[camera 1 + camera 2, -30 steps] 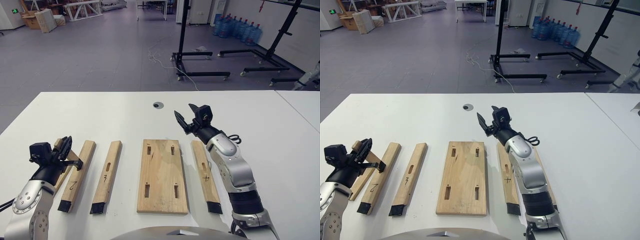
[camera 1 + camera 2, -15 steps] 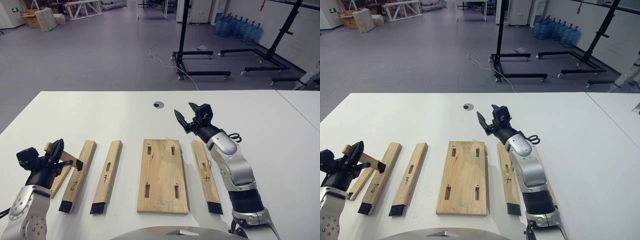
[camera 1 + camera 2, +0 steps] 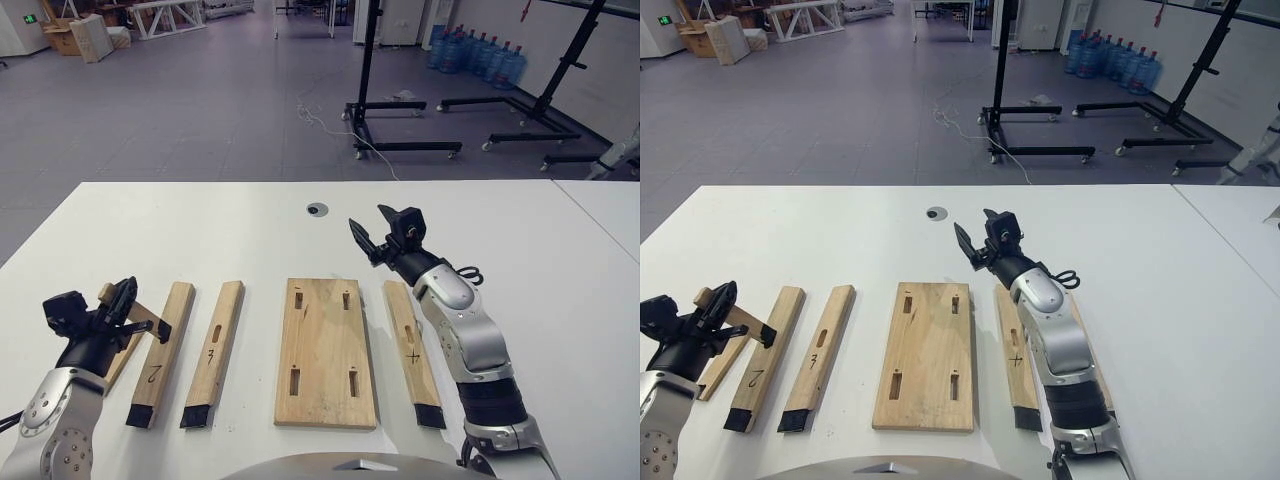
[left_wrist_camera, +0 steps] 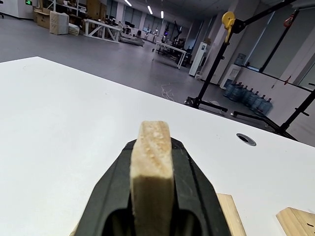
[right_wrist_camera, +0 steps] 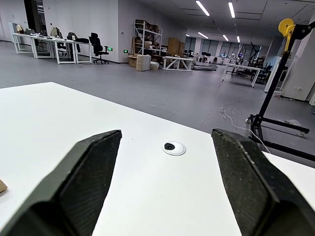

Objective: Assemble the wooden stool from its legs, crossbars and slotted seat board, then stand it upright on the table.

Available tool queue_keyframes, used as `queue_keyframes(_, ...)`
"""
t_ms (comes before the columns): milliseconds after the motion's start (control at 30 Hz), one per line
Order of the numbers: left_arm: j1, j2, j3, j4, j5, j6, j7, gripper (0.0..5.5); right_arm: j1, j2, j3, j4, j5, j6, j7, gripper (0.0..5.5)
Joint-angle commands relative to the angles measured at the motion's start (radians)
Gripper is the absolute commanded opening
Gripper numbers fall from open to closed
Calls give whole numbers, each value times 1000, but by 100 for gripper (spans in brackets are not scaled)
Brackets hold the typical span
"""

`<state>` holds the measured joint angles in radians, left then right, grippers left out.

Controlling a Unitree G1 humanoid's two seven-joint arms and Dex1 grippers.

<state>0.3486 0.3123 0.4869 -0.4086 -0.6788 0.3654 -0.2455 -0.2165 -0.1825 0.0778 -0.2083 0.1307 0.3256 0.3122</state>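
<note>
Starting from almost nothing: none of the joints are made yet, as far as these views show. Your left gripper (image 3: 126, 310) is pinching a wooden piece (image 4: 151, 143) at the far left of the table (image 3: 200, 230), its fingers pressed against both sides with the end grain standing proud of the tips. It looks like a crossbar or a leg, but you cannot tell which, nor whether its far end rests on the table. Just beside it lie the leg marked 2 (image 3: 158, 350) and the leg marked 3 (image 3: 213, 350), flat and apart from each other. The slotted seat board (image 3: 325, 350) lies flat in the middle, all four slots open and unfilled. On its other side lies the leg marked with a cross (image 3: 410, 345), partly under your right arm. Your right gripper (image 3: 370, 228) hangs above the table beyond that leg's far end, fingers spread wide and holding nothing. So every step is left — crossbars into legs, legs into the board, then standing the stool upright.
</note>
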Motion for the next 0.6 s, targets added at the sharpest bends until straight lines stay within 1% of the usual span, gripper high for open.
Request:
queue_keyframes(33,17,8,-16,5,32,11,-8,38,8,3,2,-15,1,16,-6,335)
queue_keyframes(333,-39,-7,47,-20,-60,15,12,38,9,8,3,-11,-1,9,-16,335)
queue_keyframes(600,-40,31,15,-14,-22,23,-5,38,12,17,5,-8,-2,3,-27,335)
